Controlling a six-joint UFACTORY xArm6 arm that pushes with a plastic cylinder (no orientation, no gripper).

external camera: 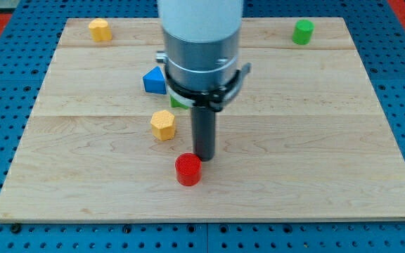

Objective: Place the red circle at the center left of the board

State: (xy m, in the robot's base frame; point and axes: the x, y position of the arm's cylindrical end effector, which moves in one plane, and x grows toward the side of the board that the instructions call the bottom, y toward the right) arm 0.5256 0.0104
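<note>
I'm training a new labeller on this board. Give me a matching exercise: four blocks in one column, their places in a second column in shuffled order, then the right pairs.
Blocks:
1. red circle
2. green cylinder
3. blue block
4. yellow hexagon

Places:
A. near the board's top right corner
B. partly behind the arm, left of it, above the board's middle
C. just left of and below my tip, nearest the view's bottom
D. between the blue block and the red circle

Pairs: 1-C, 2-A, 3-B, 4-D
</note>
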